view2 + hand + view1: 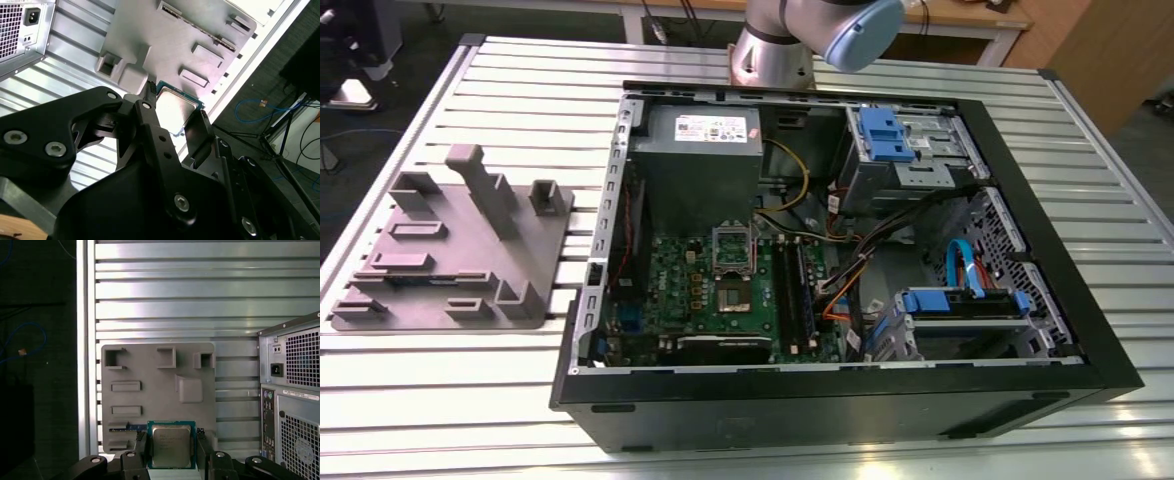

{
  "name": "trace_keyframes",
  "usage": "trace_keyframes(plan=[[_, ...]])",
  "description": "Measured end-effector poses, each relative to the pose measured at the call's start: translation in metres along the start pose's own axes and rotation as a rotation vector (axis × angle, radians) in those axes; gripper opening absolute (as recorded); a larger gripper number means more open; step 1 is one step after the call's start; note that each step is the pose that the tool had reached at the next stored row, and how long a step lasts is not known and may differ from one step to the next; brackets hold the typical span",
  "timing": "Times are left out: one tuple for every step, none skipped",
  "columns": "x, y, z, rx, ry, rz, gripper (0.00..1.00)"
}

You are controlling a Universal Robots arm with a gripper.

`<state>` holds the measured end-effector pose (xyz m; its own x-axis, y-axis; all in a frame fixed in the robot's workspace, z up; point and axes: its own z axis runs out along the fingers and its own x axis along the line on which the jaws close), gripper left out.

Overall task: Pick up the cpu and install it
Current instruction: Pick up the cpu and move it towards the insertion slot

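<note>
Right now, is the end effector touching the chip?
Touching. In the first wrist view, the fingers of the end effector press against two opposite edges of the chip, with no gap on either side.

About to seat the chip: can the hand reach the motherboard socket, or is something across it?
Probably yes: the case side is off, the socket lies uncovered, and the cables run beside it, not over it.

Silver arm [771, 52] with pale blue joint cap [865, 35]; matte black hand [176, 112], silver screws [181, 202]
</note>
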<state>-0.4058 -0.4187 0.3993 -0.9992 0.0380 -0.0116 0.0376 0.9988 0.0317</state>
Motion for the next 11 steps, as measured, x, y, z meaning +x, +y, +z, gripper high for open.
trace_keyframes(plan=[[-0.0004,0.0000,0.0000,0.0000,0.0000,0.000,0.47],[-0.0007,0.0000,0.0000,0.0000,0.0000,0.000,0.47],[-0.0010,0.0000,0.0001,0.0000,-0.0001,0.000,0.47],[-0.0012,0.0000,0.0001,0.0000,-0.0001,0.000,0.47],[-0.0015,0.0000,0.0000,0.0000,0.0000,0.000,0.47],[-0.0018,0.0001,0.0001,0.0000,-0.0001,0.000,0.47],[-0.0021,0.0001,0.0001,0.0000,0.0000,0.000,0.47],[-0.0025,0.0001,0.0000,0.0000,0.0000,0.000,0.47],[-0.0029,0.0001,0.0001,0.0000,-0.0001,0.000,0.47],[-0.0031,0.0001,0.0001,0.0000,-0.0001,0.000,0.47],[-0.0034,0.0001,0.0001,0.0000,-0.0001,0.000,0.47]])
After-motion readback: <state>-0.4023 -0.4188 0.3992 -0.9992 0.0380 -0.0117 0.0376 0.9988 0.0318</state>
